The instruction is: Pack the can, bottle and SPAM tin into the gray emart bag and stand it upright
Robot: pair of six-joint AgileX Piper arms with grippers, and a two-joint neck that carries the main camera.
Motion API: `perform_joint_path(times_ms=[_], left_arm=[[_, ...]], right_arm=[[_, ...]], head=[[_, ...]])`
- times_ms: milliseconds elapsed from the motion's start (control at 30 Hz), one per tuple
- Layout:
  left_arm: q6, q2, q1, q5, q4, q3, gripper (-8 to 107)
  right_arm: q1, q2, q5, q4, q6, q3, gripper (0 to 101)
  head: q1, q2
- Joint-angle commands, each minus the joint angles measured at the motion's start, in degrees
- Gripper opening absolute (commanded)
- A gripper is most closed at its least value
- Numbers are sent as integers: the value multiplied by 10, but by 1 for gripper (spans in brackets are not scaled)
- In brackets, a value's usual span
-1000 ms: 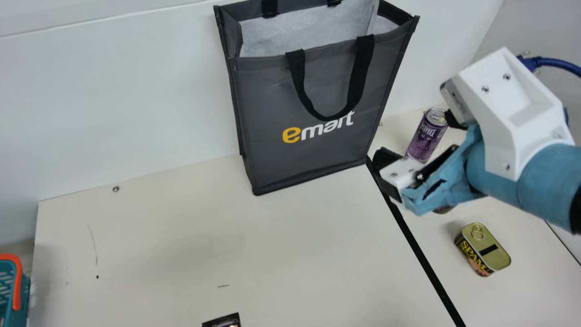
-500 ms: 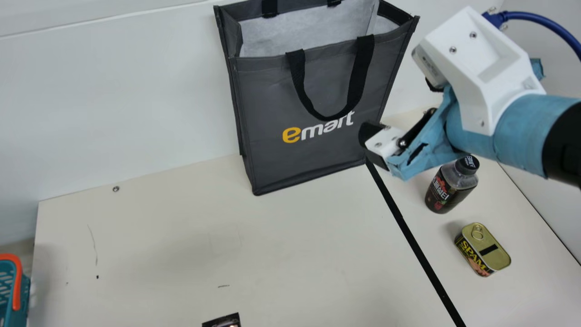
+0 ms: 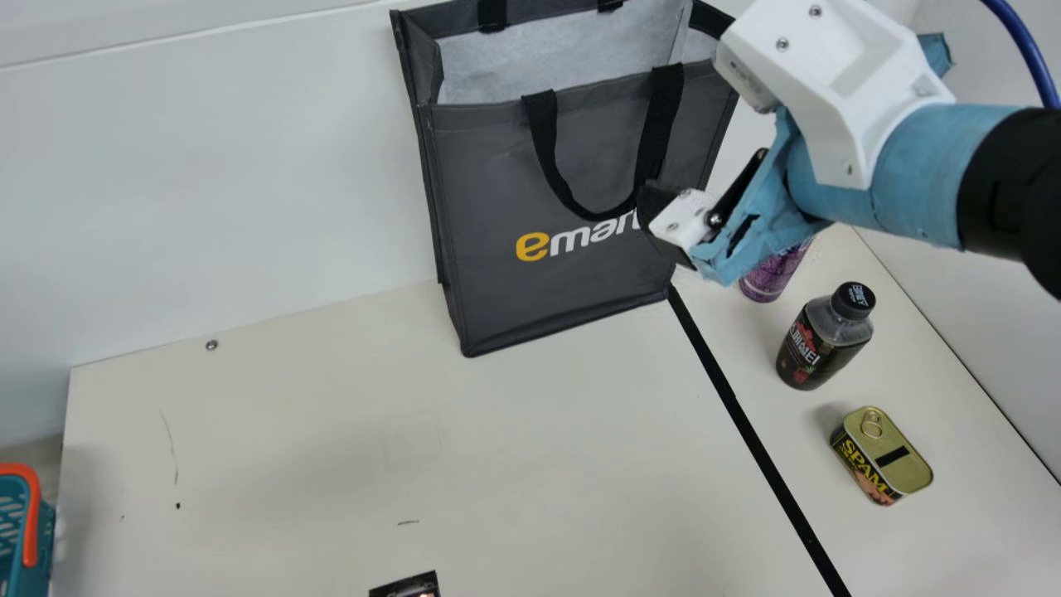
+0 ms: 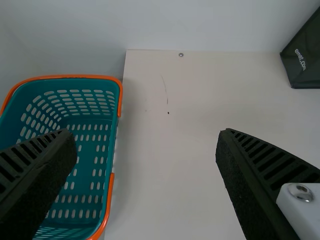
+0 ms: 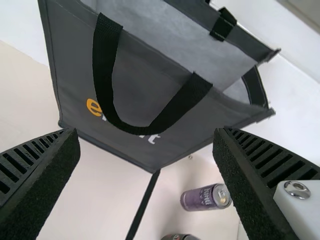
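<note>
Hovering near bag point(image 3: 497, 182), right tool point(image 3: 659, 228).

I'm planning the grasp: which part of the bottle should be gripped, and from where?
The bottle stands upright, so its broad body below the sloping shoulder looks best, pinched across. Perhaps come from the black line's side; the can and tin flank it.

The cream surface point(image 3: 331, 431) has a black strip point(image 3: 758, 435) running forward from the foot of the gray emart bag point(image 3: 497, 182), which stands upright and open at the back. Right of the strip in the main view, the purple can point(image 3: 767, 282), the black-capped bottle point(image 3: 816, 348) and the SPAM tin point(image 3: 883, 456), pull-ring upward, sit in a row, apart. A screw point(image 3: 211, 345) and small dark marks point(image 3: 408, 522) dot the left part.
</note>
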Motion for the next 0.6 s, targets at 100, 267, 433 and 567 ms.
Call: perform_joint_path(times_ms=[100,267,433,567], left_arm=[[0,0,0,0,0,0,90],[0,0,0,0,0,0,90],[0,0,0,0,0,0,90],[0,0,0,0,0,0,90]], right_arm=[[-5,19,0,18,-42,-23,95],[-10,41,0,37,-77,-47,95],[-17,64,0,60,-113,-68,95],[-24,82,0,82,-143,-83,95]], head=[[-13,0],[-13,0],[-13,0],[-13,0]])
